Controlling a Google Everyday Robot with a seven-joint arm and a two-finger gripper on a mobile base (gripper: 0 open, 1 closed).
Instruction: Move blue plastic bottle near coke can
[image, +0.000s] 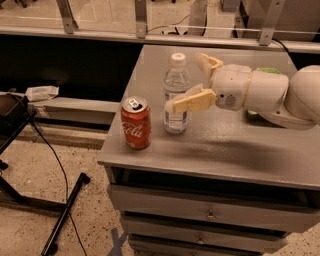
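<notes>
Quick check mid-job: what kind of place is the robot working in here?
Likely a lab or workshop, not a home: a grey drawer cabinet, loose cables on a speckled floor, metal framing behind. The gripper hangs open beside the blue plastic bottle, near the coke can.

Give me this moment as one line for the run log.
bottle: upright on table, beside can, not touching | gripper: open, loosely around bottle | task: looks done

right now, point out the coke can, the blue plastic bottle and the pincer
coke can (136, 127): camera view, red side at the logo
blue plastic bottle (175, 121): camera view, lower body below the near finger
pincer (185, 81): camera view, midway between its open fingertips, at the bottle's upper half
</notes>
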